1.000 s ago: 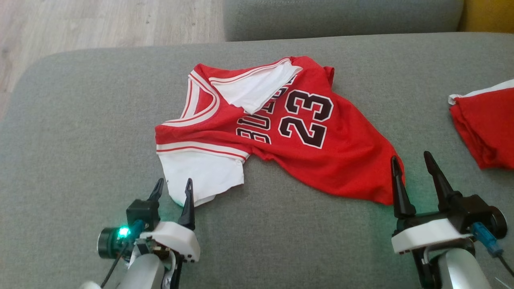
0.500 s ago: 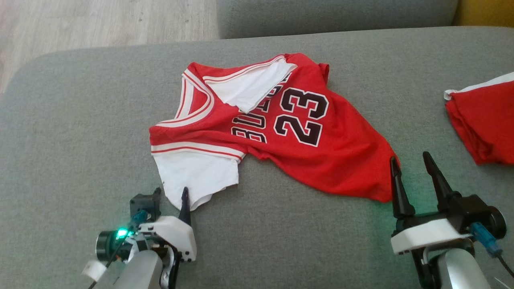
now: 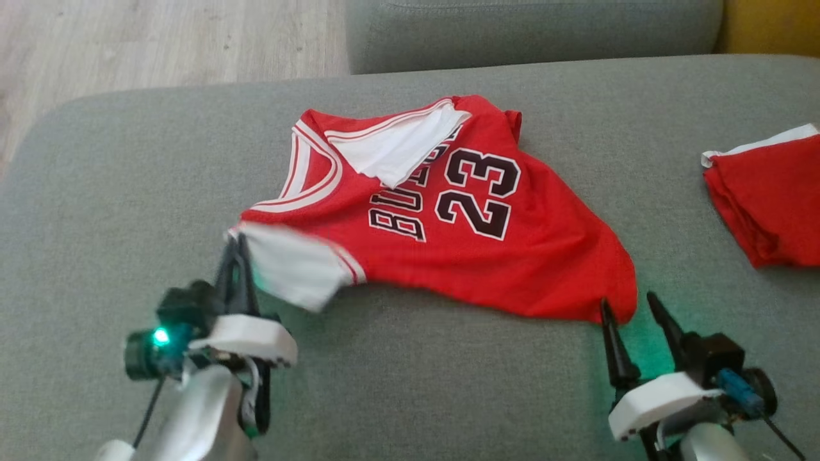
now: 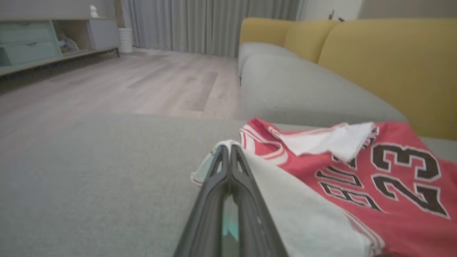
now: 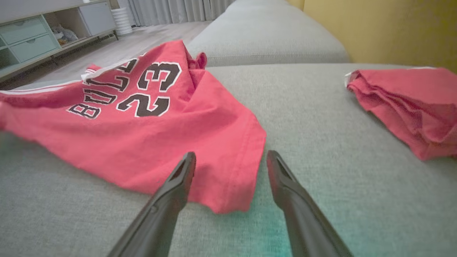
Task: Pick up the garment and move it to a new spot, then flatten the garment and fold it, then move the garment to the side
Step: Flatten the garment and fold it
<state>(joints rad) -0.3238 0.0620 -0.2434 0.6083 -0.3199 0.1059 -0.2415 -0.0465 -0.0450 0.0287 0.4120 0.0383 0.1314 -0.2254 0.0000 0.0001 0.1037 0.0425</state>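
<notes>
**Jersey** (image 3: 474,256): red, numbered 23, with white sleeves. It lay spread on the grey seat (image 3: 115,192), roughly at its middle. The collar pointed toward the robot's left and the hem toward its right. The far sleeve was folded back over the chest and covered part of the lettering.

**Left gripper** (image 3: 234,246): jaws closed on the edge of the near white sleeve, at the jersey's left end. The sleeve was raised off the seat at the fingertips and looked blurred in the head view. In the left wrist view the two fingers met, with white cloth at their tips.

**Right gripper** (image 3: 629,302): jaws open, holding nothing. It stood at the jersey's near right hem corner. In the right wrist view that corner lay between the two fingers, flat on the seat. Whether the fingers touched the cloth could not be told.

**Second garment** (image 3: 762,205): red, bunched on the same seat at the robot's far right, well apart from the jersey.

**Surroundings:** another grey cushion (image 3: 532,29) beyond the seat, a wooden floor (image 3: 160,38) to the left, and a yellow backrest (image 4: 392,64) behind.
</notes>
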